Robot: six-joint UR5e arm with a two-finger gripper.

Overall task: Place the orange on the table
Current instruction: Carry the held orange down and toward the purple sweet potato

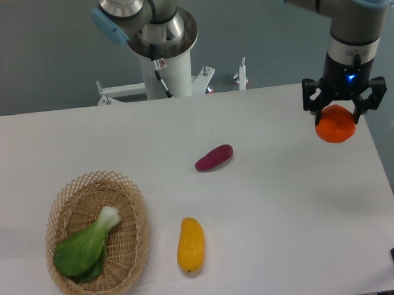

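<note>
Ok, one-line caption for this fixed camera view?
Gripper holding the orange near the white table's right edge; basket with greens at left.

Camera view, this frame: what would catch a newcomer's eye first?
First, the small round bright orange fruit clamped in the black two-finger tool at the far right, above the white tabletop. Next, the woven wicker basket at the near left, holding a leafy green bok choy. Between them on the table lie an elongated yellow-orange fruit and, further back, a dark purple oblong vegetable.
</note>
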